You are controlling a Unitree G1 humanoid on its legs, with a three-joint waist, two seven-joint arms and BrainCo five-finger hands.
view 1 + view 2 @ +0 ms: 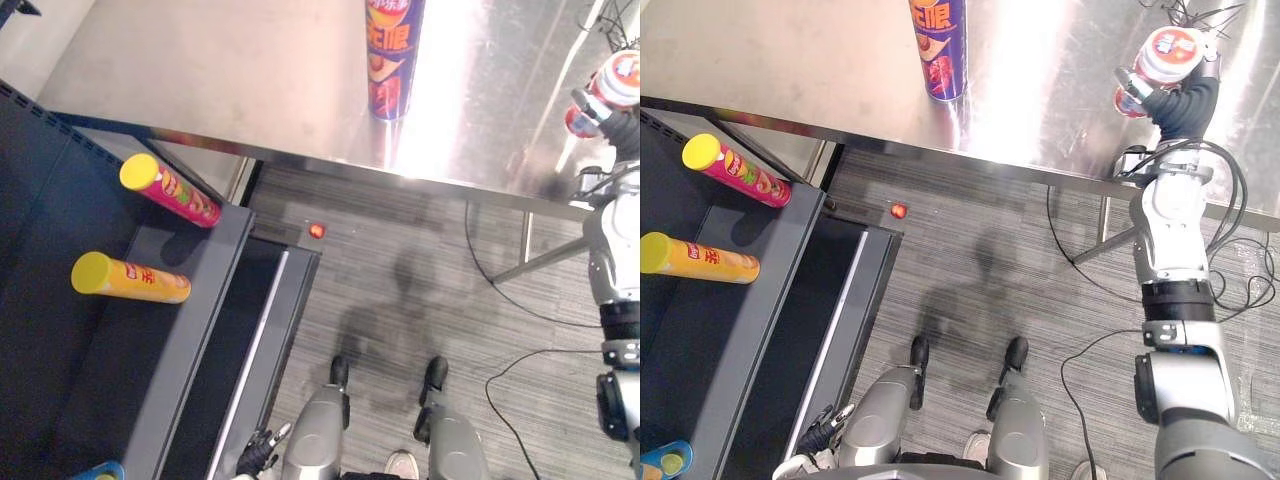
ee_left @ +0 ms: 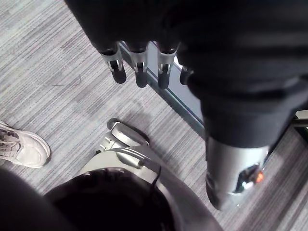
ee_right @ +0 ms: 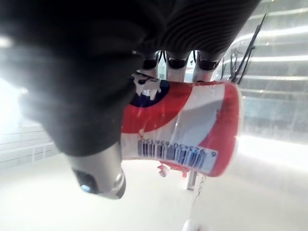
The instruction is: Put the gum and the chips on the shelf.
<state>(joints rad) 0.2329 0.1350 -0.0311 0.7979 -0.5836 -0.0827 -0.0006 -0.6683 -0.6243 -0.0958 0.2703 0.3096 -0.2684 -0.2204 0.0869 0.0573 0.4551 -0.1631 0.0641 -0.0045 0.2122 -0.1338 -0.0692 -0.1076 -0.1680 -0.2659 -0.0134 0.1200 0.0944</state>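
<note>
A red and white gum tub (image 1: 1168,50) is held just above the steel table (image 1: 250,80) at its far right end, with my right hand (image 1: 1185,100) shut on it. The right wrist view has the fingers (image 3: 177,61) curled over the tub (image 3: 192,125) and the thumb under it. A tall blue chips can (image 1: 392,55) stands upright on the table's middle. The dark shelf (image 1: 180,340) is at the left. My left hand (image 1: 258,455) hangs low by the shelf's front edge, its fingers (image 2: 139,72) relaxed and empty.
A pink chips can (image 1: 170,190) and a yellow one (image 1: 130,278) stand on the shelf, and a blue item (image 1: 660,462) sits at its near corner. A small red object (image 1: 317,230) lies on the grey floor. A person's white shoe (image 2: 21,147) is near.
</note>
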